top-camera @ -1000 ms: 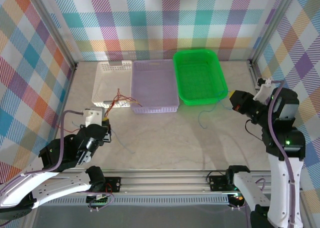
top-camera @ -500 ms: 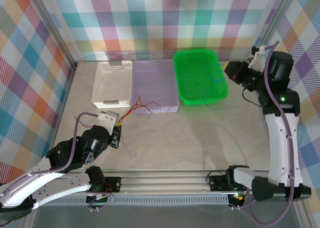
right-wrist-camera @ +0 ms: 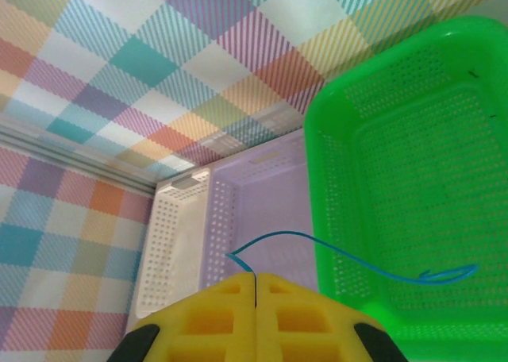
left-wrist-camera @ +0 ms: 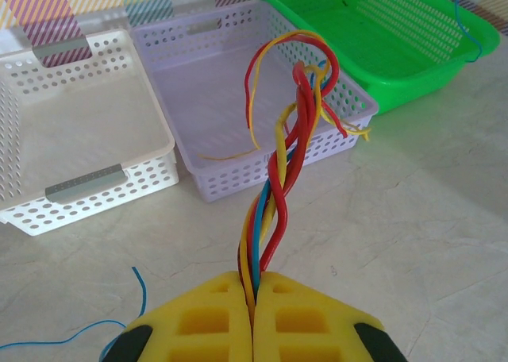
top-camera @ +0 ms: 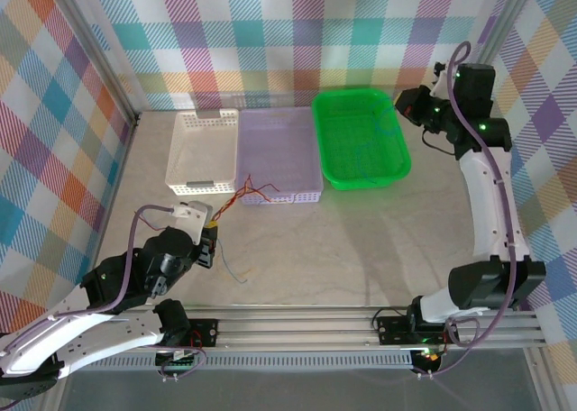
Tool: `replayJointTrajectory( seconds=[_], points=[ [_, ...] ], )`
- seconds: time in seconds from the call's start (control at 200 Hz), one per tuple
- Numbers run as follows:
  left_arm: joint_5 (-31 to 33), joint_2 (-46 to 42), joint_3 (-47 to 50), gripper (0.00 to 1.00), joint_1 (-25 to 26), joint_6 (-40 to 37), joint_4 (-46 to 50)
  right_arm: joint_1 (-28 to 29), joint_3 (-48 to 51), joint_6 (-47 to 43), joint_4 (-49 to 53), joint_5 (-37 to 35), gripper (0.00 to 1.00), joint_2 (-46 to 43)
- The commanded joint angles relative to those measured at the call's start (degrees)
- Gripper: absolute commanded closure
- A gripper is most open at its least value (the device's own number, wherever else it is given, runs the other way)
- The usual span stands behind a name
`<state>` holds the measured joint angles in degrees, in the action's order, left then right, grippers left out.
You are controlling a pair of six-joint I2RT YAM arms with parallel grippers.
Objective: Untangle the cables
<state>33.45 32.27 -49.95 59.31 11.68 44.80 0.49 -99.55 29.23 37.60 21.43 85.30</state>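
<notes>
Right arm [top-camera: 491,190] moved over toward the green basket — jaws pinching a blue cable [right-wrist-camera: 341,256].

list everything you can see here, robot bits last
white basket: 1, white, far left of the row
lilac basket: 1, lilac, middle of the row
green basket: 1, green, right of the row
twisted cable bundle: 1, red, yellow and blue, runs from the left gripper toward the lilac basket's front
held blue cable: 1, blue, hangs over the green basket
loose blue cable: 1, blue, on the table
table: 1, pale marbled
left gripper: 1, yellow fingers, shut on the bundle
right gripper: 1, yellow fingers, shut on the held blue cable
</notes>
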Motion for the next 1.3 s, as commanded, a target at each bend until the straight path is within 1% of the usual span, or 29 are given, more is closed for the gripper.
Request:
replayJointTrajectory(
  seconds=[0.0,0.19,0.44,0.67,0.82,0.885,0.93,1.02,1.12,1.18,1.3],
  points=[
    [-0.3,-0.7,0.6,1.00,-0.6,-1.1,-1.7,1.1,-1.8,-2.5,-3.3,-3.7,1.00,2.9],
    [-0.8,-0.2,0.5,1.00,-0.6,-1.1,-1.7,4.2,-5.3,-6.3,-3.3,-9.1,1.00,11.1],
    [-1.3,0.1,0.6,1.00,-0.6,-1.2,-1.7,4.3,-7.6,-6.8,-2.2,-10.5,1.00,21.0],
    [-1.8,0.9,0.5,1.00,-0.6,-1.4,-1.8,4.7,-4.4,-7.7,-2.3,-11.2,1.00,24.9],
    [-2.1,1.4,0.5,1.00,-0.6,-1.5,-1.9,5.4,-7.5,-9.7,1.5,-12.7,1.00,28.8],
    [-2.2,1.6,0.4,1.00,-0.6,-1.5,-1.8,5.6,-10.8,-10.2,5.3,-12.7,0.95,31.4],
    [-2.2,1.7,0.4,1.00,-0.6,-1.6,-1.7,5.7,-12.4,-10.5,7.1,-12.6,0.94,32.5],
    [-2.2,1.7,0.4,1.00,-0.6,-1.5,-1.7,6.1,-12.4,-10.3,6.9,-12.5,0.88,32.3],
    [-2.4,1.9,0.5,1.00,-0.6,-1.5,-1.8,6.5,-12.0,-9.9,6.3,-12.0,0.75,30.2],
    [-2.8,2.5,0.5,1.00,-0.6,-1.6,-1.7,6.6,-11.8,-9.6,5.9,-11.4,0.71,28.3],
    [-4.2,4.0,0.0,1.00,-0.6,-1.7,-1.8,6.9,-8.9,-8.1,3.4,-10.9,0.57,22.0]
  ],
)
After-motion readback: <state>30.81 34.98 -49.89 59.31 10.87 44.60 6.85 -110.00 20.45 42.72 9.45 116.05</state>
